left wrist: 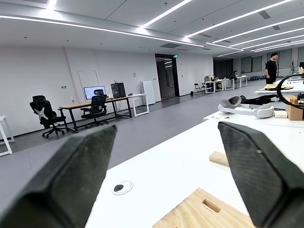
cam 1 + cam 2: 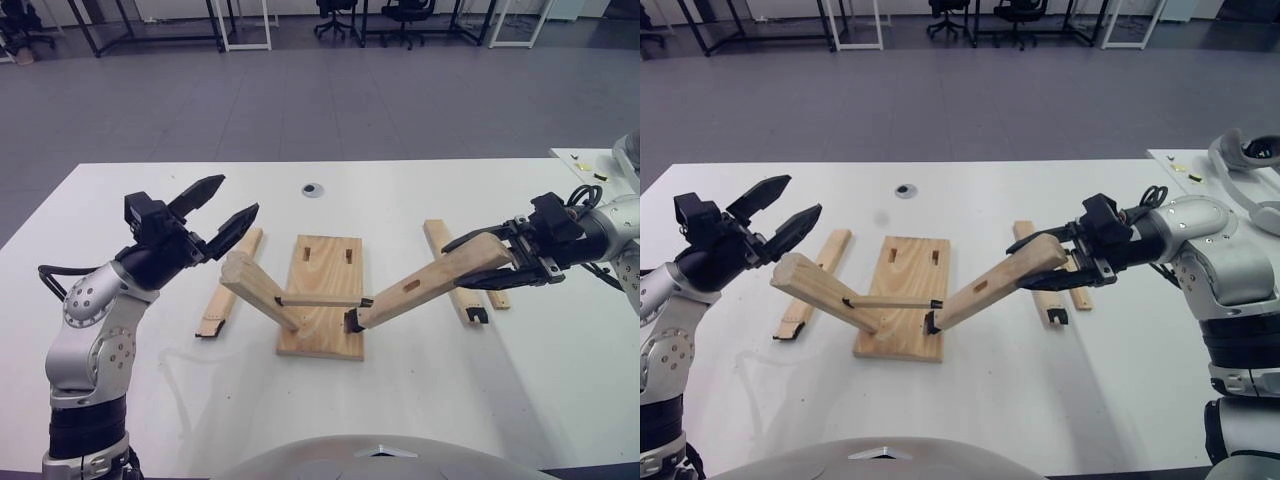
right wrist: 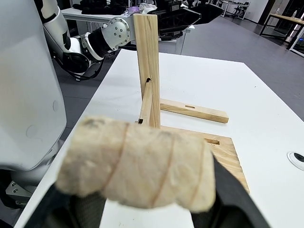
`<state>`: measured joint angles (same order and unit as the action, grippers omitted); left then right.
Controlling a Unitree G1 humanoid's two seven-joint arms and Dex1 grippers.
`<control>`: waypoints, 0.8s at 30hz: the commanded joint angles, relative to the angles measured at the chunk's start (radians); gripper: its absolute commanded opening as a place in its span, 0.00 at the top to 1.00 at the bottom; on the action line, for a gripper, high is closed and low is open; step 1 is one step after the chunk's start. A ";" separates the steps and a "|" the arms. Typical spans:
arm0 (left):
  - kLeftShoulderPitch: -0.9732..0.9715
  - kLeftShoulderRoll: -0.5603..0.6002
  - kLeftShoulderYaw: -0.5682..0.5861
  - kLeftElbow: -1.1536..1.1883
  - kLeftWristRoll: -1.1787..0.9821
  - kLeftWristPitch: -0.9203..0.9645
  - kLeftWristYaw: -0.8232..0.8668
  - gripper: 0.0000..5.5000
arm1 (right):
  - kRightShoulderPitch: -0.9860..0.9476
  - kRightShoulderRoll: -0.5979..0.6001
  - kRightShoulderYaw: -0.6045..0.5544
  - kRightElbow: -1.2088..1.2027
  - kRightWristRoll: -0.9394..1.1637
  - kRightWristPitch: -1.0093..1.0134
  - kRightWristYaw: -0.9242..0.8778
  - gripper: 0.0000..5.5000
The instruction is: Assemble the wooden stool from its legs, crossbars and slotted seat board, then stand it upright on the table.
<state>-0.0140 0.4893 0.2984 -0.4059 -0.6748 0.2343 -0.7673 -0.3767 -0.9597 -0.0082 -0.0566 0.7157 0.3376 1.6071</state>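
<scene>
The slotted seat board (image 2: 326,262) lies flat mid-table. Over it, two wooden legs form a V, with a thin crossbar (image 2: 322,300) fixed only to the left one. The left leg (image 2: 258,288) slants up toward my left gripper (image 2: 239,195), which hangs open just above its top end without touching it. My right gripper (image 2: 497,263) is shut on the upper end of the right leg (image 2: 425,284); that end (image 3: 137,164) fills the near part of the right wrist view. The legs' lower ends are down at the board. In the left wrist view the open fingers (image 1: 61,180) frame the board's corner (image 1: 204,213).
One loose leg (image 2: 228,288) lies on the table left of the board, another (image 2: 438,240) to the right, under the held leg. A cable hole (image 2: 314,188) is behind the board. A headset (image 2: 1250,158) rests on the adjoining table at right.
</scene>
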 commanded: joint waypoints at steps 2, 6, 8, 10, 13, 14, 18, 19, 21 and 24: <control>0.012 -0.016 -0.005 -0.023 0.000 -0.007 0.029 0.29 | 0.017 0.009 -0.030 -0.008 0.002 0.028 -0.010 0.61; 0.019 -0.019 -0.009 -0.030 0.003 -0.009 0.036 0.29 | 0.009 0.025 -0.025 -0.025 0.001 0.048 -0.015 0.61; 0.020 -0.021 -0.011 -0.033 0.003 -0.010 0.039 0.29 | 0.012 0.031 -0.022 -0.033 -0.004 0.055 -0.015 0.61; 0.021 -0.023 -0.015 -0.033 0.005 -0.012 0.040 0.29 | 0.021 0.036 -0.018 -0.039 -0.012 0.056 -0.019 0.61; 0.028 -0.028 -0.017 -0.037 0.006 -0.017 0.042 0.29 | 0.012 0.037 -0.011 -0.008 -0.041 0.039 -0.013 0.61; 0.032 -0.031 -0.018 -0.039 0.007 -0.019 0.043 0.29 | 0.008 0.037 -0.008 0.002 -0.050 0.031 -0.009 0.61; 0.039 -0.044 -0.031 -0.041 0.016 -0.033 0.054 0.29 | -0.011 0.043 0.017 0.058 -0.094 -0.002 0.001 0.61; 0.041 -0.047 -0.034 -0.042 0.018 -0.036 0.055 0.29 | -0.012 0.042 0.022 0.056 -0.095 -0.001 0.002 0.61; 0.044 -0.052 -0.035 -0.043 0.021 -0.039 0.057 0.29 | -0.015 0.042 0.030 0.047 -0.097 -0.001 0.003 0.61; 0.058 -0.060 -0.035 -0.052 0.025 -0.045 0.064 0.29 | -0.046 0.040 0.049 0.034 -0.110 -0.012 0.005 0.61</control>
<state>0.0290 0.4336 0.2672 -0.4377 -0.6636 0.2035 -0.7158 -0.3845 -0.9147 0.0194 -0.0084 0.6294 0.3380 1.6094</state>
